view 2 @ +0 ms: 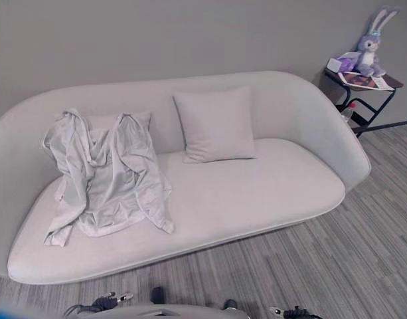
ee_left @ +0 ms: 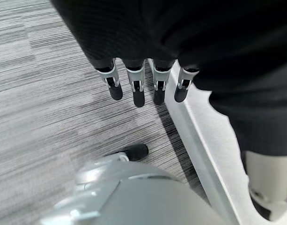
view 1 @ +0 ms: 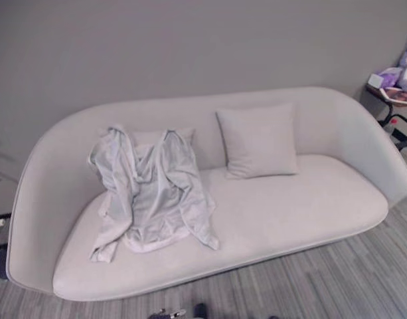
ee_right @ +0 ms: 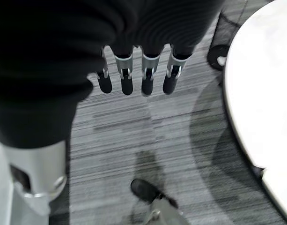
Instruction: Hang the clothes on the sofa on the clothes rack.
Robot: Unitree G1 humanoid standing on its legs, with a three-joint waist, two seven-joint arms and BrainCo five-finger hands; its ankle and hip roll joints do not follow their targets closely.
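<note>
Left eye view: a pale grey garment [view 1: 152, 193] lies crumpled on the left half of a light sofa [view 1: 309, 199], its collar end draped up against the backrest over a cushion, its hem toward the seat's front edge. Its long axis runs from backrest to front edge, with sleeves trailing down both sides. A square cushion [view 1: 257, 141] leans just beside it, apart.

Right eye view: the same layout; a side table [view 2: 369, 86] with a plush rabbit [view 2: 371, 41] stands past the sofa's right end. A loose grab would likely catch only one sleeve, letting the rest drag or slip off the seat.

Left wrist view: the left hand [ee_left: 143, 82] hangs over the floor, fingers straight and apart, empty.

Right wrist view: the right hand [ee_right: 136, 75] hangs likewise, fingers relaxed, holding nothing.
</note>
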